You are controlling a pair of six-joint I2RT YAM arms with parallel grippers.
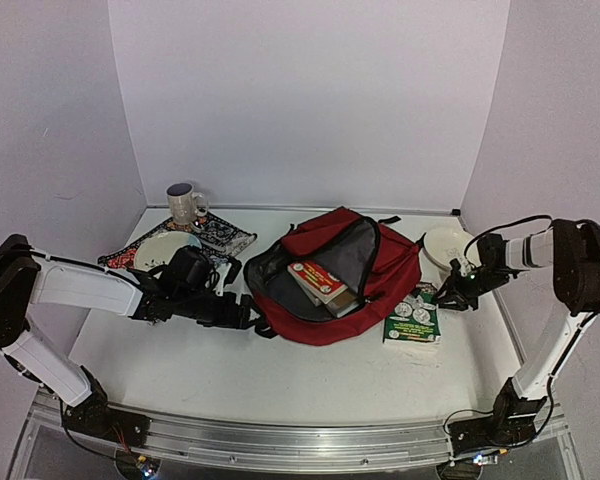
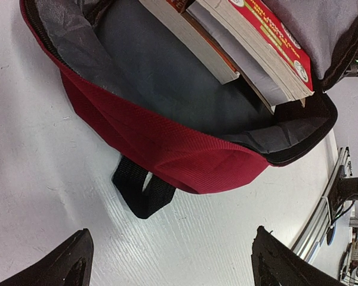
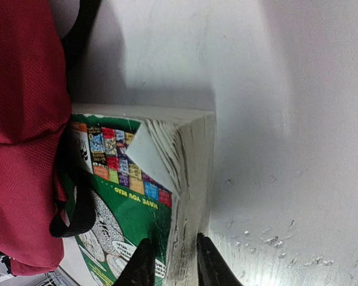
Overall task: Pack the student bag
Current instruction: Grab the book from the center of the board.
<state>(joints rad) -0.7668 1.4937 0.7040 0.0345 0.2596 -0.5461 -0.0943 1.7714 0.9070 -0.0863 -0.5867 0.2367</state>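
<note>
White table [image 1: 230,370]; student bag [image 1: 325,325], green book [image 1: 413,320], patterned cloth [image 1: 228,238], plate [image 1: 446,246]

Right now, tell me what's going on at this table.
The dark red fabric backpack lies unzipped on the white table with red-covered books already inside. The right claw is pinching a corner of the thick green-covered paperback book beside the bag. The left claw hangs open at the bag's left edge, holding nothing.
</note>
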